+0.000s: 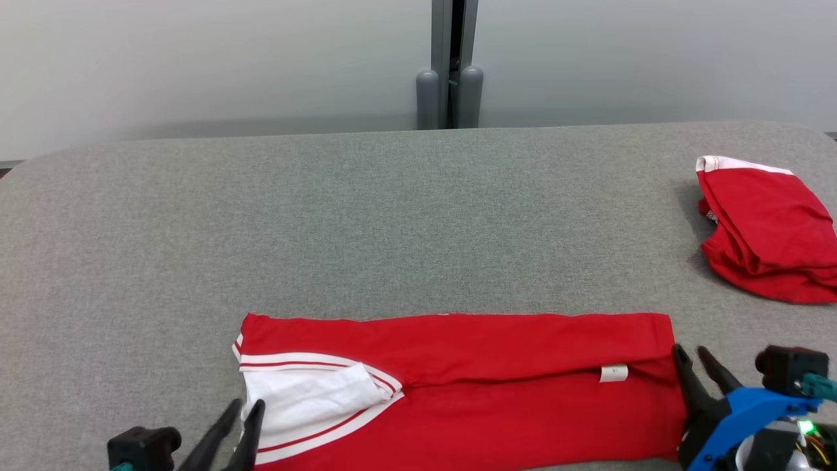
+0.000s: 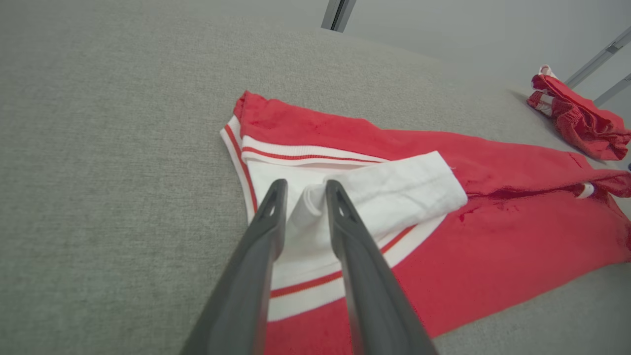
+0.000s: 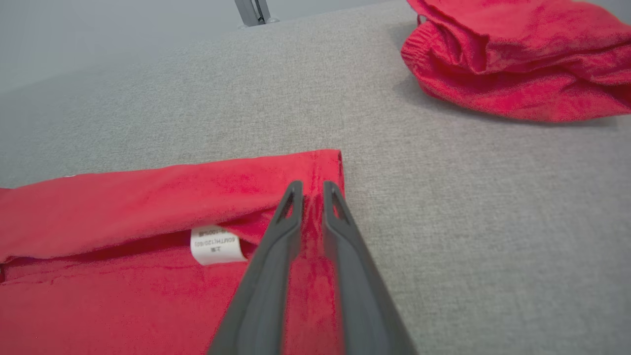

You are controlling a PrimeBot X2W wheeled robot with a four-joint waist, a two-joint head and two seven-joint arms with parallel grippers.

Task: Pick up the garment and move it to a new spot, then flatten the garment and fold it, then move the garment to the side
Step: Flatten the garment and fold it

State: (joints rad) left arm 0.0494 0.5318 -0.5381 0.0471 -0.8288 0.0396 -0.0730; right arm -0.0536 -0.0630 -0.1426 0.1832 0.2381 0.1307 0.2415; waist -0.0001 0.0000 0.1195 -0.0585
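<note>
Gaping slightly, left claw (image 1: 247, 404) and right claw (image 1: 691, 350) flank one garment (image 1: 490, 392); second garment (image 1: 765, 242) aside.

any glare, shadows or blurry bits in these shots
head view: even, soft light, no glare, just a faint shadow left of the crumpled red garment; left wrist view: the white sleeve looks nearly washed out; right wrist view: the label print is soft but partly readable

Left pincer (image 1: 247, 405) and right pincer (image 1: 692, 352) point forward, jaws narrowly parted.
</note>
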